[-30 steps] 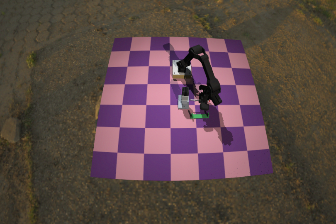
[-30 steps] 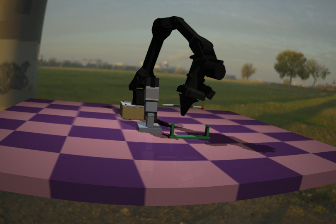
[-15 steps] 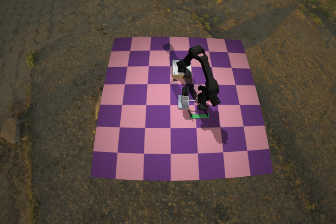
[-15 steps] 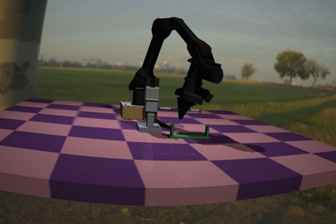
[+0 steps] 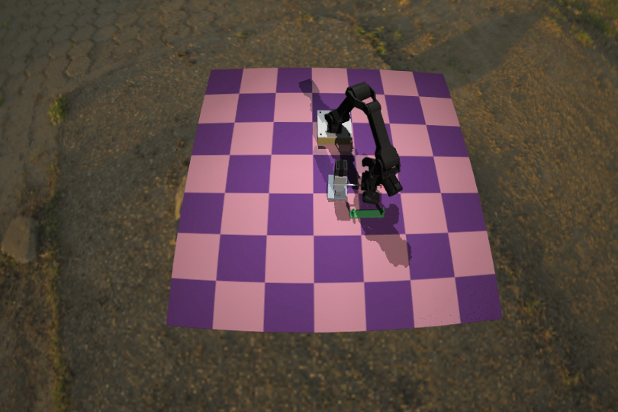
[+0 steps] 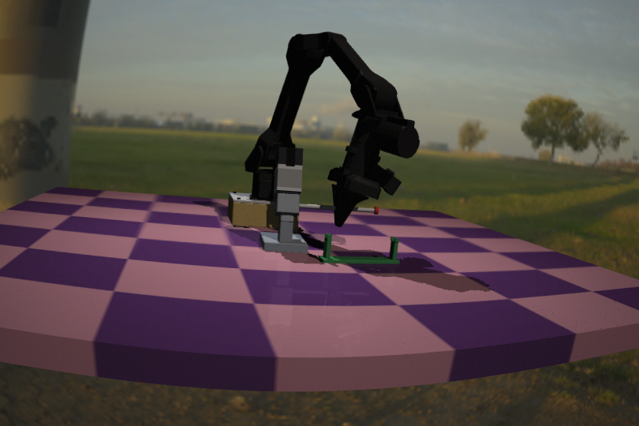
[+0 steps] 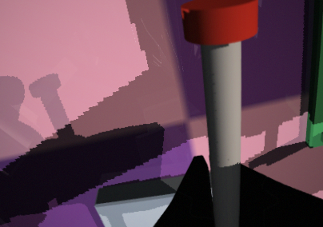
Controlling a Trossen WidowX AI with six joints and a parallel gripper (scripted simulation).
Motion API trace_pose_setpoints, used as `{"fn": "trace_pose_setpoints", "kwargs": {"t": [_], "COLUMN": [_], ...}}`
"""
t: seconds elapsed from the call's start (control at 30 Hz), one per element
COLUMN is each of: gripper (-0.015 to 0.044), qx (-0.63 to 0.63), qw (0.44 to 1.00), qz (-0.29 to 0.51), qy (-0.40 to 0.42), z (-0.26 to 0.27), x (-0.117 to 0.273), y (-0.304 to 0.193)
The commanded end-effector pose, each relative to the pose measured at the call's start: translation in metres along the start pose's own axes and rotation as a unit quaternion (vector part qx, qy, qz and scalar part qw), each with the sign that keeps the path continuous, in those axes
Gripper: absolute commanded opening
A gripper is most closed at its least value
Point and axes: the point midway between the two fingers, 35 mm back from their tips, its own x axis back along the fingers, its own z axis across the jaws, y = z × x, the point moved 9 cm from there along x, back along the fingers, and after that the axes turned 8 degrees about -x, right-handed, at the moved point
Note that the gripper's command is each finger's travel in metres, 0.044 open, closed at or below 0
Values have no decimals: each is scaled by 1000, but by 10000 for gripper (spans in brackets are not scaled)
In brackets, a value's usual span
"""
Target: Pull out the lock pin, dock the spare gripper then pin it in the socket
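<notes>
The spare gripper (image 5: 340, 167) (image 6: 289, 177) stands upright in the socket (image 6: 287, 203) of the grey mount, dark fingers up. The mount's base plate (image 5: 331, 193) (image 6: 265, 242) (image 7: 140, 216) rests on the checkered top. My gripper (image 6: 338, 215) (image 7: 206, 163) is shut on the lock pin (image 5: 351, 185) (image 6: 315, 206) (image 7: 224, 104), to the right of the mount. The pin lies nearly level, its red head (image 6: 375, 210) (image 7: 220, 20) pointing away from the mount. Its other end meets the socket's right edge in the exterior view; whether it is inside the hole cannot be told.
A green rack (image 5: 366, 214) (image 6: 360, 259) (image 7: 316, 104) with two uprights stands on the checkered top, right of the mount and below my gripper, nearer the exterior camera. The arm's base block (image 5: 326, 140) (image 6: 248, 212) is behind the mount.
</notes>
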Motion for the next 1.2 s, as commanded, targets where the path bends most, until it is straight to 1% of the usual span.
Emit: {"fn": "trace_pose_setpoints", "kwargs": {"t": [0.0, 1.17], "gripper": [0, 0], "qx": [2, 3], "qw": [1000, 1000], "qz": [0, 0], "qy": [0, 2], "z": [-1, -2], "x": [-1, -6], "y": [-3, -23]}}
